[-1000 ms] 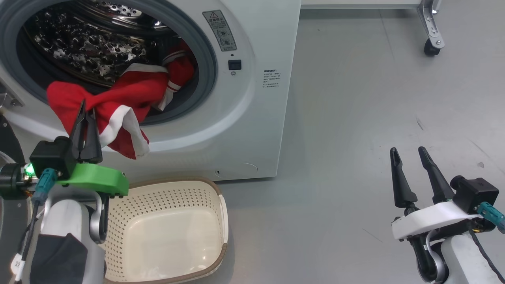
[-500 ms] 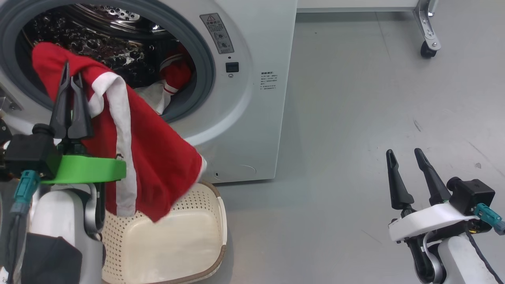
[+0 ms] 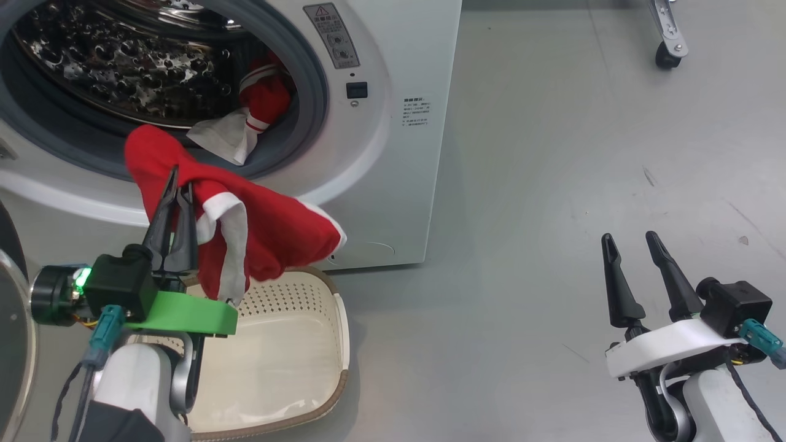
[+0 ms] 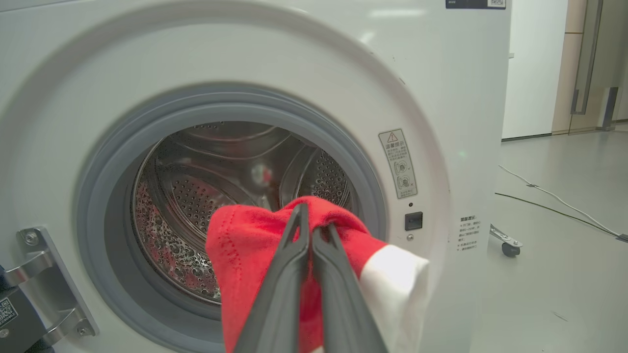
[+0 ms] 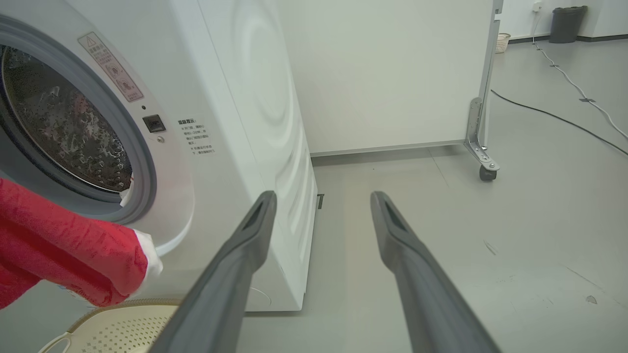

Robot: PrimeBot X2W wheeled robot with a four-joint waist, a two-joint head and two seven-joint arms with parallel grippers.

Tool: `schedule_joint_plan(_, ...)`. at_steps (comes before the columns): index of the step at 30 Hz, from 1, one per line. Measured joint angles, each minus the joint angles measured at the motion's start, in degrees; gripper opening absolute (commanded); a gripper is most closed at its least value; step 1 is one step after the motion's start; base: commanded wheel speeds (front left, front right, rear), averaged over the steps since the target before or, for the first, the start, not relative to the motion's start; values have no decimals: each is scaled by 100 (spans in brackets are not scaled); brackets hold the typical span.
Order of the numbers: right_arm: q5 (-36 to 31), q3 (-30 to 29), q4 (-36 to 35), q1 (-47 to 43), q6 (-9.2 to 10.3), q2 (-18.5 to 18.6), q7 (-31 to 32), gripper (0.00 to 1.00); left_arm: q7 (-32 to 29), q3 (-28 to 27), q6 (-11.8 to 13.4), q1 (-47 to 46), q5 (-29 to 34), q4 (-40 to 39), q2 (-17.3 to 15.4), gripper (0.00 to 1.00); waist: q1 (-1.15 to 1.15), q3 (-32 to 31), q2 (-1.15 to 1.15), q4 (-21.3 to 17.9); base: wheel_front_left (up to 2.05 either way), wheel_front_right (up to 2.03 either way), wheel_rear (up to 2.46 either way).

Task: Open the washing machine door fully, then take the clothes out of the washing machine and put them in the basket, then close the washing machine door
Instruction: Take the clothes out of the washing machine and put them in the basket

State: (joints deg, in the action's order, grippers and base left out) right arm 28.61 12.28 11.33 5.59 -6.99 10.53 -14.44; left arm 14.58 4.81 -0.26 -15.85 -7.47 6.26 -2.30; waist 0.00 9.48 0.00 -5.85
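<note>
My left gripper (image 3: 180,183) is shut on the clothes (image 3: 270,230), a red fabric with white parts. It hangs in front of the washing machine (image 3: 399,184), just above the cream basket (image 3: 341,344). The left wrist view has the fingers (image 4: 287,274) pinched on the red fabric (image 4: 245,255) before the open steel drum (image 4: 216,191). More red and white fabric (image 3: 261,101) lies at the drum's mouth. A dark edge of the washing machine door (image 3: 7,236) stands at the far left. My right gripper (image 3: 629,239) is open and empty over the floor, far right.
A castor of a metal frame (image 3: 666,58) stands on the grey floor at the back right. A white panel (image 5: 382,73) rises behind the machine. A cable (image 5: 564,117) runs across the floor. The door hinge (image 4: 44,274) sits left of the opening.
The left gripper pulled the red fabric out of the drum, lifted it high, then brought it down over the basket. The right arm has stayed still. The camera tilted slightly.
</note>
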Motion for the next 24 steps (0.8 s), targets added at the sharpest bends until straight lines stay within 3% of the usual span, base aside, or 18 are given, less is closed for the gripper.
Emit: schedule_joint_plan(24,62,81,-229,288,0,223,0,100,-750,336,350,166,194,1127,-1,0,0,1053,0,-159,0,0,0)
